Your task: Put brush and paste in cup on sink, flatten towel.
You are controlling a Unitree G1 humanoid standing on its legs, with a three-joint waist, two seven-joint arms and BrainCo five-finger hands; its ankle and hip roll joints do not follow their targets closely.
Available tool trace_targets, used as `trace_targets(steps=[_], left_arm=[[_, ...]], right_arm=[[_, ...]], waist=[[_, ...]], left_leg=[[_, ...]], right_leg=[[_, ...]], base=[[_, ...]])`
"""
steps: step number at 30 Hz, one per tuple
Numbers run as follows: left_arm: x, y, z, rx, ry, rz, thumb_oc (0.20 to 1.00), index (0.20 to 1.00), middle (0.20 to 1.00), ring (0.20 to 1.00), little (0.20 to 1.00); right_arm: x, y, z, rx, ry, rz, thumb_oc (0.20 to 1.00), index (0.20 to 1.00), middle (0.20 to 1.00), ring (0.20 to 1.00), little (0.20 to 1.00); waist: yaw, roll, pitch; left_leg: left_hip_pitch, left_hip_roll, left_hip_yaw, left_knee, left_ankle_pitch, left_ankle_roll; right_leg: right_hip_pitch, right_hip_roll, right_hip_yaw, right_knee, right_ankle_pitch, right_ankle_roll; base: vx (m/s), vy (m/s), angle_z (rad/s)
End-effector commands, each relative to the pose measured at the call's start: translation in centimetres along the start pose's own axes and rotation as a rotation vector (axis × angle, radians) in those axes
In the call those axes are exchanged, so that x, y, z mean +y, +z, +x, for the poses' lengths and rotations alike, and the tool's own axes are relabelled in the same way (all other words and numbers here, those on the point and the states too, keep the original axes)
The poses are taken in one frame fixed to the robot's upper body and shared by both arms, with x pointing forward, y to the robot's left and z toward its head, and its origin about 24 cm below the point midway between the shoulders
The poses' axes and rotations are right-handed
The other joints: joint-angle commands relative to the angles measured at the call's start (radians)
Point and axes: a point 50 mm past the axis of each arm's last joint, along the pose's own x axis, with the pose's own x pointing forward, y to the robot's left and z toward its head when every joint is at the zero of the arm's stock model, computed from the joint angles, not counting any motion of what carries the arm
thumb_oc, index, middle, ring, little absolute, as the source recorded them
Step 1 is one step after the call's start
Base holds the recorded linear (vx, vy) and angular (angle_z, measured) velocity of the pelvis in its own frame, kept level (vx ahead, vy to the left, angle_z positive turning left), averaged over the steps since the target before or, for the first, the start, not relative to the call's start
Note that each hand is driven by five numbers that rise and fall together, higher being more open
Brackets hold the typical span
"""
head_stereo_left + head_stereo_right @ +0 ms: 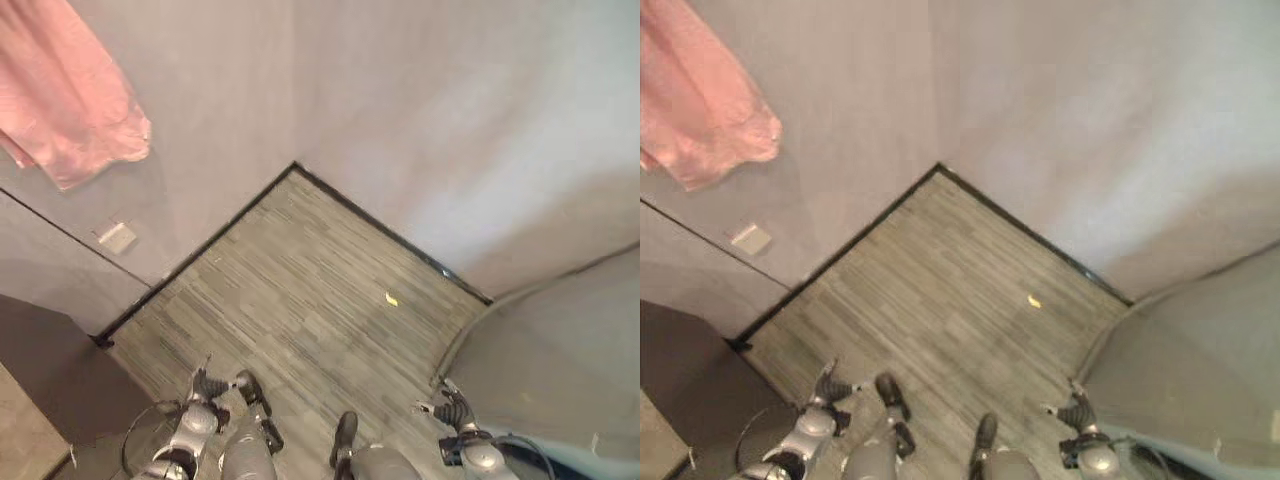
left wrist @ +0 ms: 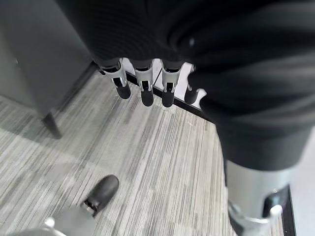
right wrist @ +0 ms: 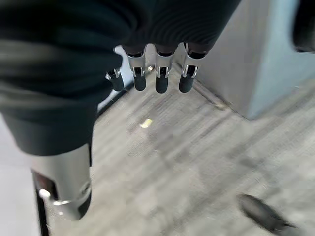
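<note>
A pink towel [image 1: 65, 105] hangs bunched on the grey wall at the upper left. My left hand [image 1: 205, 390] hangs low at the bottom left over the striped floor, fingers [image 2: 142, 86] straight and holding nothing. At the bottom right my right hand [image 1: 455, 408] hangs the same way, its fingers [image 3: 160, 73] relaxed and empty.
Grey walls meet in a corner [image 1: 295, 165] ahead, with a dark skirting line. A white wall plate [image 1: 117, 237] sits under the towel. A dark cabinet [image 1: 50, 370] stands at the left. A small yellow scrap [image 1: 391, 298] lies on the floor. A grey panel [image 1: 560, 360] rises at the right.
</note>
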Motion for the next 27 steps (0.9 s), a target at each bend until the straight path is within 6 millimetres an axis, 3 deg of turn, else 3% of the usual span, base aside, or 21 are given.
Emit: trace_targets(steps=[1, 2, 4, 5, 6, 7, 9, 11, 12, 13, 14, 16, 18, 19, 22, 23, 24, 25, 27], left_arm=[[3.3, 1.1, 1.0, -0.056, 0.083, 0.012, 1.000, 1.000, 1.000, 1.000, 1.000], [3.3, 0.8, 0.9, -0.051, 0.078, 0.015, 1.000, 1.000, 1.000, 1.000, 1.000], [3.5, 1.1, 0.9, -0.064, 0.078, 0.018, 1.000, 1.000, 1.000, 1.000, 1.000], [3.5, 1.4, 1.0, -0.083, 0.073, 0.029, 1.000, 1.000, 1.000, 1.000, 1.000], [3.4, 1.6, 1.0, -0.093, 0.064, 0.037, 1.000, 1.000, 1.000, 1.000, 1.000], [3.2, 2.0, 1.0, -0.111, 0.058, 0.050, 1.000, 1.000, 1.000, 1.000, 1.000], [3.1, 2.1, 1.0, -0.114, 0.059, 0.048, 1.000, 1.000, 1.000, 1.000, 1.000], [2.8, 2.6, 1.1, -0.120, 0.054, 0.033, 1.000, 1.000, 1.000, 1.000, 1.000], [2.5, 2.5, 1.1, -0.112, 0.051, 0.028, 1.000, 1.000, 1.000, 1.000, 1.000], [2.4, 2.5, 1.1, -0.107, 0.048, 0.029, 1.000, 1.000, 1.000, 1.000, 1.000], [2.4, 2.5, 1.1, -0.107, 0.049, 0.029, 1.000, 1.000, 1.000, 1.000, 1.000], [1.8, 2.7, 1.2, -0.100, 0.028, 0.041, 1.000, 1.000, 1.000, 1.000, 1.000], [1.3, 2.7, 1.1, -0.101, 0.013, 0.053, 1.000, 1.000, 1.000, 1.000, 1.000], [0.8, 2.9, 1.0, -0.110, -0.003, 0.061, 1.000, 1.000, 1.000, 1.000, 1.000], [-0.1, 3.0, 0.8, -0.113, -0.033, 0.063, 1.000, 1.000, 1.000, 1.000, 1.000], [-0.3, 2.8, 0.7, -0.102, -0.038, 0.053, 1.000, 1.000, 1.000, 1.000, 1.000], [-0.6, 2.6, 0.6, -0.094, -0.055, 0.052, 1.000, 1.000, 1.000, 1.000, 1.000], [-0.6, 2.8, 0.6, -0.102, -0.055, 0.052, 1.000, 1.000, 1.000, 1.000, 1.000], [-0.6, 2.8, 0.6, -0.103, -0.055, 0.052, 1.000, 1.000, 1.000, 1.000, 1.000]], right_arm=[[0.7, 0.9, -0.3, -0.057, 0.025, 0.039, 1.000, 1.000, 1.000, 1.000, 1.000], [1.0, 0.8, -0.3, -0.048, 0.030, 0.046, 1.000, 1.000, 1.000, 1.000, 1.000], [1.6, 1.5, -0.2, -0.067, 0.050, 0.046, 1.000, 1.000, 1.000, 1.000, 1.000], [1.9, 1.6, -0.2, -0.069, 0.061, 0.050, 1.000, 1.000, 1.000, 1.000, 1.000], [1.9, 1.6, -0.2, -0.068, 0.063, 0.041, 1.000, 1.000, 1.000, 1.000, 1.000], [2.1, 1.9, -0.1, -0.082, 0.068, 0.054, 1.000, 1.000, 1.000, 1.000, 1.000], [2.6, 1.8, -0.2, -0.074, 0.081, 0.073, 1.000, 1.000, 1.000, 1.000, 1.000], [3.0, 1.7, -0.5, -0.075, 0.092, 0.098, 1.000, 1.000, 1.000, 1.000, 1.000], [3.0, 1.5, -0.5, -0.067, 0.088, 0.107, 1.000, 1.000, 1.000, 1.000, 1.000], [3.0, 1.4, -0.6, -0.062, 0.083, 0.118, 1.000, 1.000, 1.000, 1.000, 1.000], [3.0, 1.4, -0.6, -0.062, 0.083, 0.118, 1.000, 1.000, 1.000, 1.000, 1.000], [2.8, 0.6, -0.8, -0.029, 0.071, 0.124, 1.000, 1.000, 1.000, 1.000, 1.000], [2.8, 0.5, -0.9, -0.028, 0.081, 0.107, 1.000, 1.000, 1.000, 1.000, 1.000], [2.9, 0.2, -1.1, -0.023, 0.092, 0.096, 1.000, 1.000, 1.000, 1.000, 1.000], [2.8, -1.0, -1.3, 0.023, 0.104, 0.058, 1.000, 1.000, 1.000, 1.000, 1.000], [2.4, -1.4, -1.3, 0.043, 0.099, 0.044, 1.000, 1.000, 1.000, 1.000, 1.000], [1.7, -1.9, -1.0, 0.062, 0.091, 0.012, 1.000, 1.000, 1.000, 1.000, 1.000], [1.0, -1.7, -0.8, 0.057, 0.066, 0.014, 1.000, 1.000, 1.000, 1.000, 1.000], [1.0, -1.7, -0.8, 0.057, 0.066, 0.014, 1.000, 1.000, 1.000, 1.000, 1.000]], waist=[[0.022, -0.062, -0.046], [0.022, -0.067, -0.043], [0.020, -0.062, -0.027], [0.013, -0.053, -0.017], [0.004, -0.039, -0.003], [-0.013, -0.019, 0.003], [-0.021, -0.015, 0.009], [-0.059, 0.006, 0.028], [-0.079, 0.002, 0.030], [-0.092, -0.004, 0.032], [-0.093, -0.003, 0.031], [-0.123, -0.018, 0.011], [-0.136, -0.024, 0.002], [-0.144, -0.028, -0.006], [-0.154, -0.035, -0.037], [-0.158, -0.030, -0.044], [-0.148, -0.030, -0.056], [-0.141, -0.034, -0.056], [-0.142, -0.033, -0.057]], left_leg=[[-0.024, -0.057, -0.009, 0.146, -0.101, -0.031], [-0.014, -0.082, -0.016, 0.161, -0.134, -0.001], [0.027, -0.119, -0.026, 0.150, -0.173, 0.036], [0.056, -0.136, -0.043, 0.141, -0.191, 0.051], [0.082, -0.147, -0.069, 0.128, -0.204, 0.064], [0.108, -0.148, -0.088, 0.107, -0.194, 0.073], [0.146, -0.167, -0.102, 0.081, -0.198, 0.082], [0.226, -0.172, -0.150, 0.019, -0.199, 0.063], [0.246, -0.183, -0.180, 0.017, -0.212, 0.052], [0.269, -0.187, -0.201, 0.012, -0.223, 0.039], [0.268, -0.186, -0.202, 0.012, -0.222, 0.039], [0.326, -0.175, -0.255, -0.014, -0.254, 0.001], [0.359, -0.162, -0.272, -0.009, -0.272, -0.011], [0.372, -0.156, -0.304, 0.007, -0.273, -0.017], [0.391, -0.132, -0.335, 0.077, -0.279, -0.038], [0.393, -0.116, -0.340, 0.105, -0.265, -0.052], [0.360, -0.088, -0.353, 0.191, -0.204, -0.076], [0.333, -0.083, -0.357, 0.234, -0.184, -0.079], [0.331, -0.082, -0.358, 0.236, -0.185, -0.080]], right_leg=[[-0.009, -0.182, 0.117, 0.285, 0.067, 0.097], [-0.027, -0.214, 0.146, 0.378, 0.141, 0.098], [-0.094, -0.238, 0.191, 0.529, 0.225, 0.090], [-0.122, -0.225, 0.216, 0.598, 0.246, 0.089], [-0.181, -0.181, 0.270, 0.652, 0.225, 0.083], [-0.249, -0.104, 0.318, 0.686, 0.211, 0.067], [-0.294, -0.108, 0.314, 0.679, 0.229, 0.064], [-0.398, -0.076, 0.300, 0.557, 0.166, 0.053], [-0.421, -0.060, 0.333, 0.424, 0.161, 0.053], [-0.420, -0.063, 0.356, 0.318, 0.172, 0.064], [-0.419, -0.062, 0.355, 0.314, 0.175, 0.063], [-0.451, -0.094, 0.417, 0.062, 0.220, 0.110], [-0.424, -0.095, 0.395, 0.061, 0.225, 0.125], [-0.407, -0.083, 0.429, 0.109, 0.217, 0.122], [-0.368, -0.051, 0.425, 0.161, 0.206, 0.101], [-0.345, -0.040, 0.404, 0.160, 0.199, 0.090], [-0.310, -0.023, 0.381, 0.145, 0.189, 0.065], [-0.299, -0.020, 0.368, 0.140, 0.182, 0.058], [-0.299, -0.020, 0.367, 0.140, 0.182, 0.057]], base=[[0.39, 0.368, -0.14], [0.35, 0.413, 0.30], [0.35, 0.413, 0.45], [0.35, 0.331, 0.50], [0.31, 0.258, 0.52], [0.32, 0.253, 0.71], [0.25, 0.176, 0.58], [0.49, 0.031, 0.31], [0.60, -0.064, 0.39], [0.34, -0.076, 0.73], [0.33, -0.067, 1.15], [0.61, -0.183, 1.07], [0.51, -0.200, 0.97], [0.41, -0.208, 1.15], [0.41, -0.231, 1.17], [0.46, -0.332, 0.81], [0.40, -0.326, 0.29], [0.27, -0.238, 0.36], [0.11, -0.089, 0.39]])
